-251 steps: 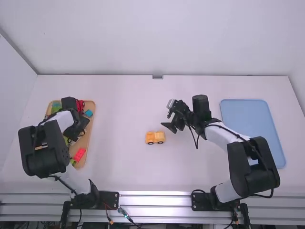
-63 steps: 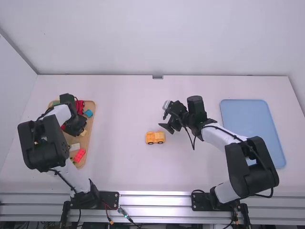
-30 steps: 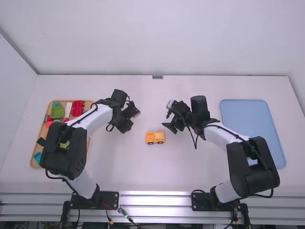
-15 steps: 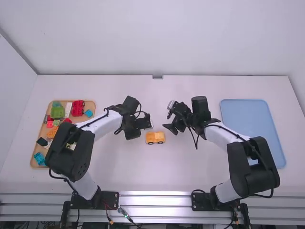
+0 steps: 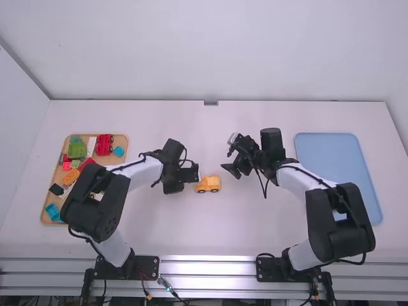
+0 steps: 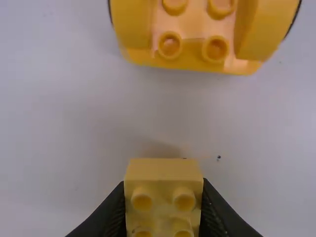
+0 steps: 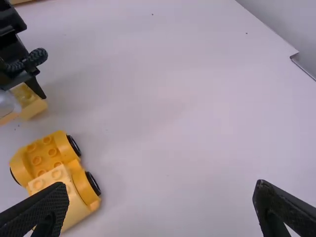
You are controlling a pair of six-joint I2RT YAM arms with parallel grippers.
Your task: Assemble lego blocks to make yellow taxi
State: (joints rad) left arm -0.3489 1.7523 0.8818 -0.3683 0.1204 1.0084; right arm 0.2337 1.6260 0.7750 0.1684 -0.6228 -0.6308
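Beside the left end of the yellow car [image 5: 208, 184] on the table, my left gripper [image 5: 194, 176] is low over the surface. In the left wrist view that gripper [image 6: 164, 207] is shut on a pale yellow block [image 6: 164, 170], apart from the car's studded end [image 6: 192, 37]. The right gripper [image 5: 232, 157] stands above and right of the car. Its fingers are wide apart with nothing between them in the right wrist view [image 7: 160, 205]. There the car [image 7: 47, 160] has black wheels and a lighter yellow block [image 7: 69, 200] on one end.
A wooden tray [image 5: 118, 167] of mixed blocks, among them a green one [image 5: 77, 150] and a red one [image 5: 104, 145], lies at the far left. A blue tray [image 5: 331, 143] lies at the right, partly behind the right arm.
My left gripper has left the wooden tray and come across to the car, with a final small shift lower and left. The right arm has shifted slightly to the right.
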